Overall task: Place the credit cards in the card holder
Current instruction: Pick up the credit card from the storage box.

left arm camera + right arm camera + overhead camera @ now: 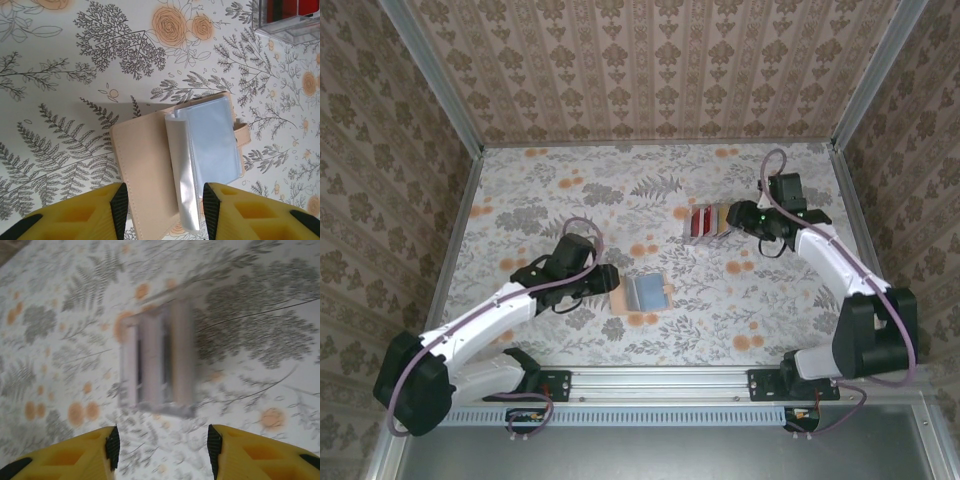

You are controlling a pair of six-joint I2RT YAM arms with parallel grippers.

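Observation:
The card holder (642, 292) lies open on the flowered table, pinkish-tan cover (145, 165) to one side and pale blue clear sleeves (210, 140) on the other. My left gripper (162, 212) is open, and its black pads stand either side of the holder's near end without pinching it; from above, the left gripper (610, 278) is at the holder's left edge. The credit cards (705, 222) stand on edge in a small clear rack, red and tan. My right gripper (748, 215) hovers just right of them, open and empty. The right wrist view is blurred; the cards (157, 365) lie ahead of the open right gripper (161, 447).
The clear rack's corner (287, 20) shows at the top right of the left wrist view. Patterned walls and metal frame rails (850, 200) close in the table on three sides. Open tabletop (570, 190) lies at the back left.

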